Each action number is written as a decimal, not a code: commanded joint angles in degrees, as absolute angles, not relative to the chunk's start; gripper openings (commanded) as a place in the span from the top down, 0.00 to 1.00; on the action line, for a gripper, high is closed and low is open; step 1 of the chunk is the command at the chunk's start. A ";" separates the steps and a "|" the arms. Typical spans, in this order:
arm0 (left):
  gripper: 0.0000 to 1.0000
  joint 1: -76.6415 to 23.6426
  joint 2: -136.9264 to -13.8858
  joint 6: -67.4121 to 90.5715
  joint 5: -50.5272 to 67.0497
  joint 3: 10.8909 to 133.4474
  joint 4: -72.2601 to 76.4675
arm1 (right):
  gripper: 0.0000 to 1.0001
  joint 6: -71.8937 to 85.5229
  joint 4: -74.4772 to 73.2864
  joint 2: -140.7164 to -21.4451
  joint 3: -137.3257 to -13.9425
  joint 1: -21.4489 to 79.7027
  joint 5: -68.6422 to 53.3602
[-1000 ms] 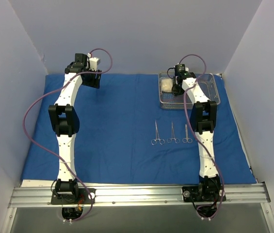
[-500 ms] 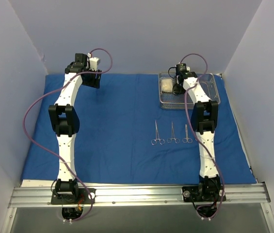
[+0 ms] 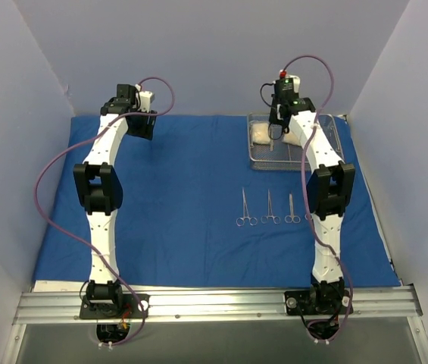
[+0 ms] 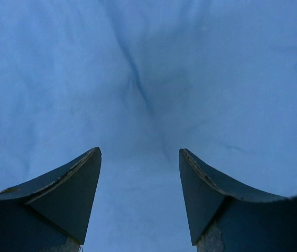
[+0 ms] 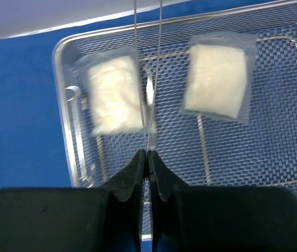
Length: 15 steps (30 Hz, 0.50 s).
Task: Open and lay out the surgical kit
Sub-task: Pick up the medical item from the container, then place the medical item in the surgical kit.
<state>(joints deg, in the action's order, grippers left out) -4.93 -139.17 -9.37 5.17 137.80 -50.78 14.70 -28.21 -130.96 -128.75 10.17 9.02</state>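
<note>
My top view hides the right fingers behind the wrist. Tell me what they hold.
Observer: The right gripper is shut on thin tweezers, their prongs pointing away from it.
Operator: Report what lies in the tray.
Observer: Two gauze packets lie apart in the mesh tray; the arm partly hides one from you.
Operator: Check the left jaws.
Observer: The left gripper is open over bare blue cloth, with nothing between its fingers.

Pale lilac walls, aluminium rail
</note>
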 commanded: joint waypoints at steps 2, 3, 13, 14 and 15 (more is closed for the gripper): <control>0.30 -5.01 -130.88 -7.74 1.94 134.92 -49.92 | 1.00 15.46 -28.65 -122.71 -122.19 17.55 10.11; 0.30 -4.92 -129.65 -7.56 1.41 133.35 -50.01 | 1.00 16.51 -28.91 -121.74 -120.86 18.97 10.19; 0.30 -1.68 -121.29 -4.57 0.70 123.33 -48.52 | 1.00 26.80 -30.14 -116.19 -105.39 38.83 10.72; 0.30 -1.32 -120.85 -4.40 0.70 122.79 -48.25 | 1.00 29.68 -30.41 -116.54 -104.86 40.07 10.90; 0.30 -1.14 -120.15 -4.39 0.53 122.26 -47.64 | 1.00 30.92 -30.50 -116.63 -103.90 41.21 10.81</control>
